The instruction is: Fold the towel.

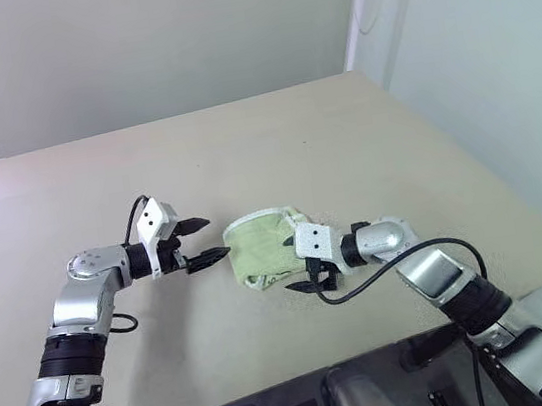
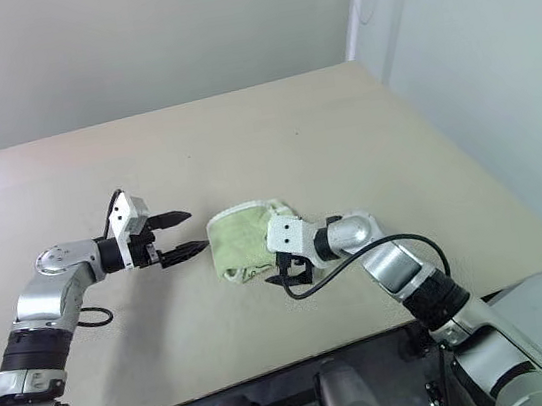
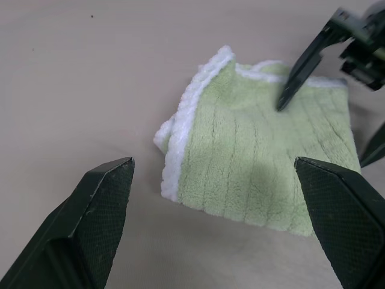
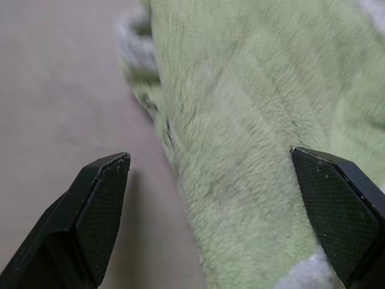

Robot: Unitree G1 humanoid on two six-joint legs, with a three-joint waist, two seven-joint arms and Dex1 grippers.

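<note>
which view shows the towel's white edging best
The left wrist view: the folded towel lies mostly in view ahead of the open fingers, its white edging sharp along one side. Both eye views show it small, beside the right gripper. The right wrist view shows mostly green pile, with blurred edging.

Soft, even light with faint shadows; the towel (image 4: 240, 150) looks somewhat blurred in the right wrist view.
</note>
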